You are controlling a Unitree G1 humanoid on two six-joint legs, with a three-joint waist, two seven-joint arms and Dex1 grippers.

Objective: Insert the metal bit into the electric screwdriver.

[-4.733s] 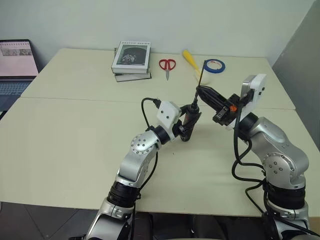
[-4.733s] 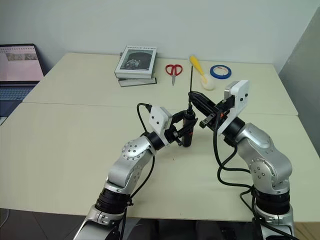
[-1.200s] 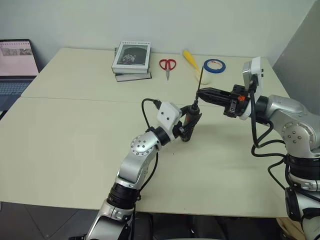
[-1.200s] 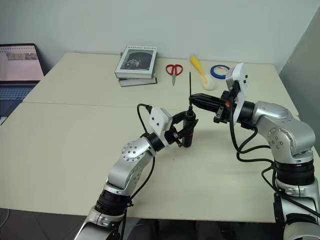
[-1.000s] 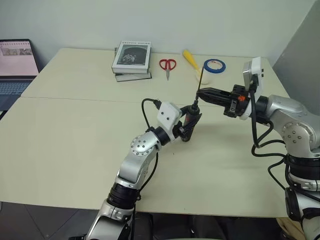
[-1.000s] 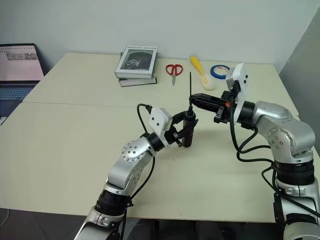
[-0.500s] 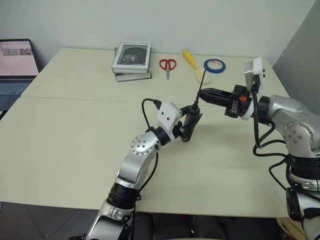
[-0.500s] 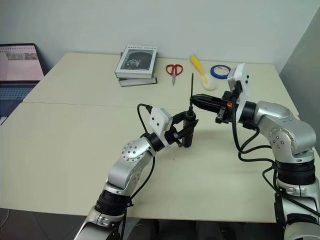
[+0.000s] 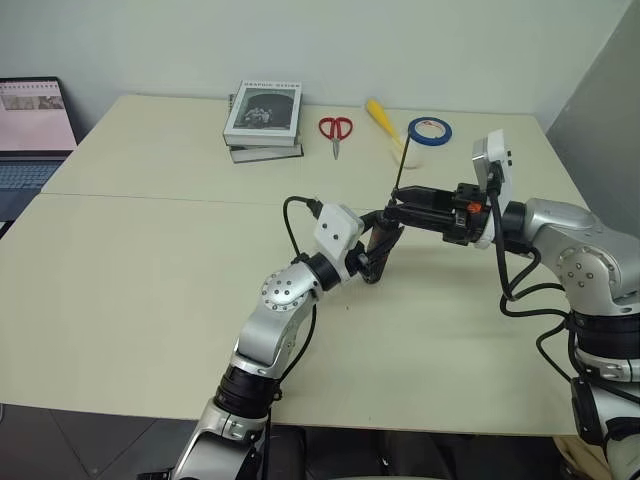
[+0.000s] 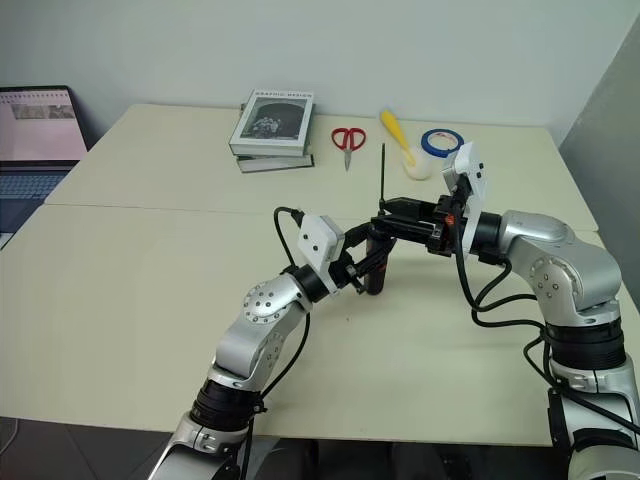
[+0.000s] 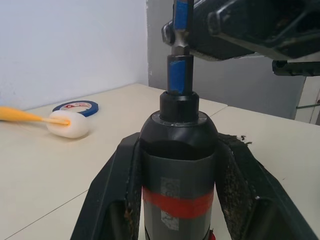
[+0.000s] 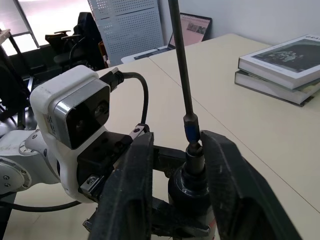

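A: Here, nearest the viewer, the left hand (image 9: 377, 252) is clamped on the electric screwdriver (image 11: 178, 165), holding it upright just above the surface (image 9: 150, 280). Its black fingers (image 11: 112, 190) press the body from both sides, the red band sitting between them.

B: And the metal bit (image 10: 383, 172)?

A: It stands upright in the blue-tipped socket at the top of the electric screwdriver, rising toward twelve o'clock. In the right wrist view a blue collar on the rod (image 12: 190, 131) sits directly above the socket mouth. How deep it is seated cannot be told.

B: The right hand (image 12: 192, 150)?

A: It reaches in level from three o'clock. Its two fingers (image 12: 131, 175) stand parted on either side of the joint between bit and tool, a gap visible on one side of the rod, so it grips nothing.

B: What lies farther back?

A: Toward twelve o'clock on the surface: red-handled scissors (image 9: 335, 131), a yellow-handled brush (image 9: 385, 125) with a white foam head, and a blue tape roll (image 9: 429, 130) at about one o'clock. Two stacked books (image 9: 262, 121) lie at eleven o'clock. A laptop (image 9: 30, 140) sits at ten o'clock, beyond the edge of the surface.
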